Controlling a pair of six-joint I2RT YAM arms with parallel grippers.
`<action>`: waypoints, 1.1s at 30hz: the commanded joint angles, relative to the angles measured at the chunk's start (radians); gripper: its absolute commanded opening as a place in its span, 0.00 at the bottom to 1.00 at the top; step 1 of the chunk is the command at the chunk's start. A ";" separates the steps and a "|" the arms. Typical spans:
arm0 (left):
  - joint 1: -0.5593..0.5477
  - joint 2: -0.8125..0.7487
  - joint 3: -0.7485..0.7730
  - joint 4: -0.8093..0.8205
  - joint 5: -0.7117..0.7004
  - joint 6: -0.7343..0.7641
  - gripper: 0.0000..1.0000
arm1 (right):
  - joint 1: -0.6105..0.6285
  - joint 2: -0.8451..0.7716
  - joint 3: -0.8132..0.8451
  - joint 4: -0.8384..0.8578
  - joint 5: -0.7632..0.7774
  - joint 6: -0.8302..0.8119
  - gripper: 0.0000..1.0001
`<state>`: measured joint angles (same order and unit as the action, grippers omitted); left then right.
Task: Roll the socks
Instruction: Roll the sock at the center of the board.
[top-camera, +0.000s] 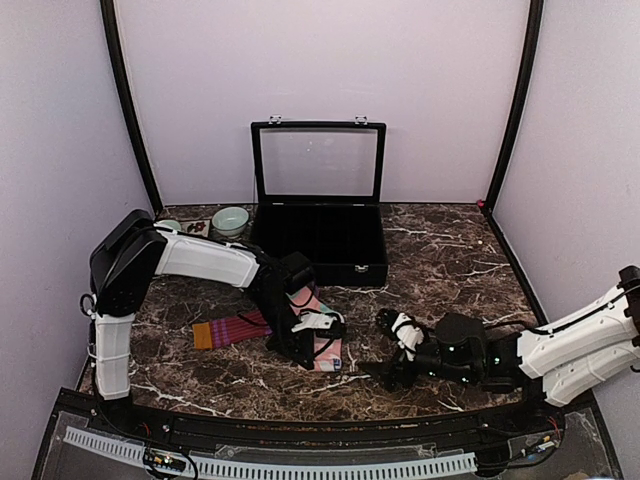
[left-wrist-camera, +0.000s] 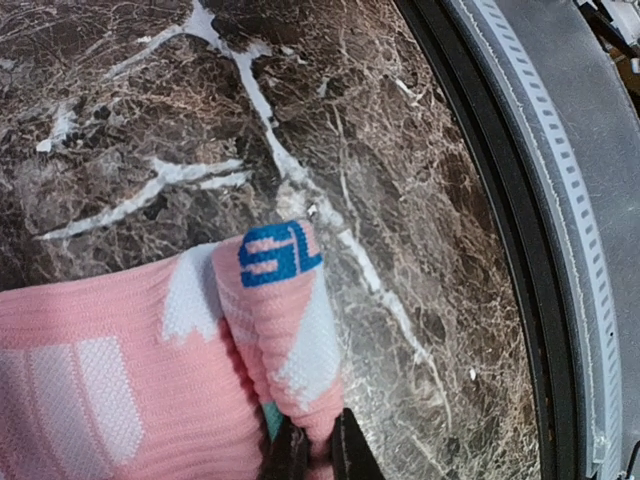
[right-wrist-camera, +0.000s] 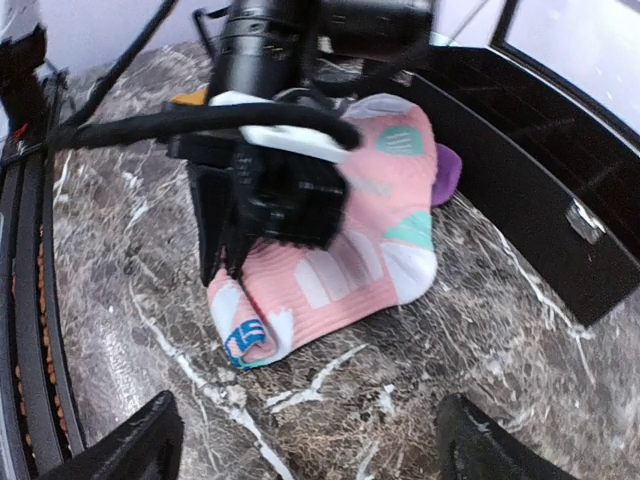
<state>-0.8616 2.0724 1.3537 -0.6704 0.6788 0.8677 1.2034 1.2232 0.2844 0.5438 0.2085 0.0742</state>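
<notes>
Your left claw (left-wrist-camera: 318, 452) is pinched shut on the pink sock (right-wrist-camera: 370, 260). It grips the folded edge at the end that carries a small blue mark. In that claw's own view the fold rises straight up from the fingertips. The rest of the sock spreads out to the claw's left, lying on the bench (top-camera: 450, 250). Ahead of the claw and to its right there is only bare marble, and beyond that the bench's dark rim.

Your right claw (right-wrist-camera: 312, 440) stands wide open with nothing in it. Both of its fingers sit low at the bottom of its view, with only bare bench between them. The pink sock lies straight ahead of this claw, near it but not touching. The blue-marked fold is the part closest to it. The left claw comes down onto that fold from above, so it hides the middle of the sock from this side.

The maroon sock (top-camera: 235, 328) lies flat on the far side of the left claw from your right claw. Its orange cuff is the end farthest from the left claw. Its purple toe pokes out past the pink sock's far edge. You cannot tell how much of it lies under the pink sock.

An open black case (top-camera: 318, 270) stands beyond both claws. To the right claw it is ahead and to the right. A pale bowl (top-camera: 230, 220) sits just beside the case, well apart from either claw.
</notes>
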 joint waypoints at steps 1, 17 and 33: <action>-0.013 0.120 -0.024 -0.159 -0.048 0.003 0.04 | 0.058 0.066 0.090 -0.052 -0.015 -0.239 0.76; -0.001 0.212 0.061 -0.274 0.016 0.036 0.04 | 0.101 0.401 0.348 -0.096 -0.244 -0.508 0.47; 0.001 0.217 0.063 -0.287 0.004 0.053 0.03 | 0.090 0.550 0.369 -0.034 -0.247 -0.511 0.40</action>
<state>-0.8562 2.2131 1.4609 -0.9249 0.8867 0.8978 1.2961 1.7351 0.6353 0.4713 -0.0303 -0.4366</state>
